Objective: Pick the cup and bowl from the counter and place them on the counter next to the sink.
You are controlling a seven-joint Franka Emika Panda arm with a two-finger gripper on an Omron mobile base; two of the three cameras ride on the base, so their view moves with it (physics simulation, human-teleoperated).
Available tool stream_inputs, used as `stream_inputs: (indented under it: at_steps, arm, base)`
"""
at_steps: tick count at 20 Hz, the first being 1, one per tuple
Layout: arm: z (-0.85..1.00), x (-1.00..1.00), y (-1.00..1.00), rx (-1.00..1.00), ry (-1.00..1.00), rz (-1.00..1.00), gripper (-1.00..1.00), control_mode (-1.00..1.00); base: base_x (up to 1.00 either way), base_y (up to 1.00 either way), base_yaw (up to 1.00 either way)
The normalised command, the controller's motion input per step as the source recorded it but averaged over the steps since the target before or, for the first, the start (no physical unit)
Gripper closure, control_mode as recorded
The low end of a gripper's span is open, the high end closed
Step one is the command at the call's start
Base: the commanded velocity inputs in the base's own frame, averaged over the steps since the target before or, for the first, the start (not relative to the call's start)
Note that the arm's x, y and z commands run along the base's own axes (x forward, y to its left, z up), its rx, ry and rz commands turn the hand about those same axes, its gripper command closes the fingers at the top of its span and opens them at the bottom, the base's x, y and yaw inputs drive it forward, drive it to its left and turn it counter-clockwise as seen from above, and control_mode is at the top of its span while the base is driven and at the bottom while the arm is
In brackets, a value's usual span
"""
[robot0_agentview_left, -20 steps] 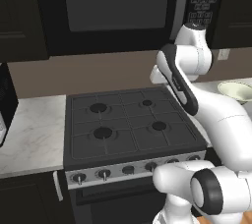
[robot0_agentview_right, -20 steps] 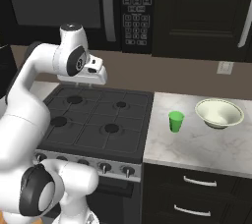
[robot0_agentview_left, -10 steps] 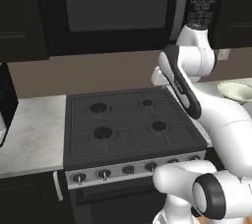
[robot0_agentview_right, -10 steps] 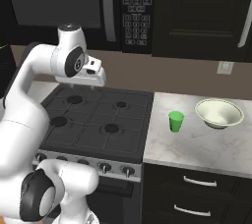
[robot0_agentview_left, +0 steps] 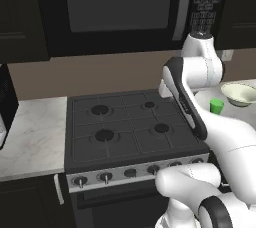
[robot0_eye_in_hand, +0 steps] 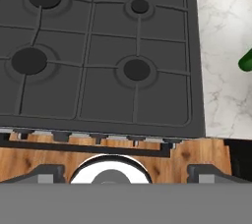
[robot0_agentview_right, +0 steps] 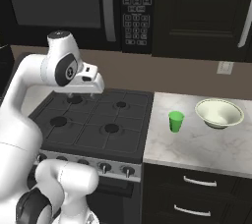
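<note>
Two items untouched: cup point(robot0_agentview_right: 175, 121) and bowl point(robot0_agentview_right: 219, 113) on counter point(robot0_agentview_right: 197, 144) right of stove point(robot0_agentview_right: 93, 120). End effector point(robot0_agentview_right: 89, 81) spread, empty, above burners. Risk: reach tips light cup or clips bowl.

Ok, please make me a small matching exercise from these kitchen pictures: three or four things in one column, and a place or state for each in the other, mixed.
Things:
1. cup
2. bowl
3. stovetop
4. gripper

Places or states:
A. black, four burners
B. above the stovetop, fingers open, holding nothing
C. green, upright on the counter, nearer the stovetop
D. pale, wide, on the counter beyond the cup

Pairs: 1-C, 2-D, 3-A, 4-B
</note>
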Motion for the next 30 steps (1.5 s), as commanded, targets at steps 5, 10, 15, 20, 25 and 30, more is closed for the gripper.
stream_inputs:
  at_steps: [5,10,15,20,25,30]
  arm:
    - [-0.07,0.05,-0.22,-0.05,0.0,0.0,-1.0,-1.0]
    - [-0.06,0.26,-0.43,-0.03,0.0,0.0,-1.0,-1.0]
    - [-0.05,0.22,-0.49,-0.01,0.0,-0.01,-1.0,-1.0]
    - [-0.12,0.15,-0.53,-0.01,0.0,-0.01,-1.0,-1.0]
    - [-0.18,0.06,-0.45,0.0,0.0,0.0,-1.0,-1.0]
    - [-0.25,0.04,-0.38,0.0,0.0,0.0,-1.0,-1.0]
  base:
    - [0.0,0.0,0.0]
    - [0.0,0.0,0.0]
    - [0.0,0.0,0.0]
    - [0.0,0.0,0.0]
    - [0.0,0.0,0.0]
    - [0.0,0.0,0.0]
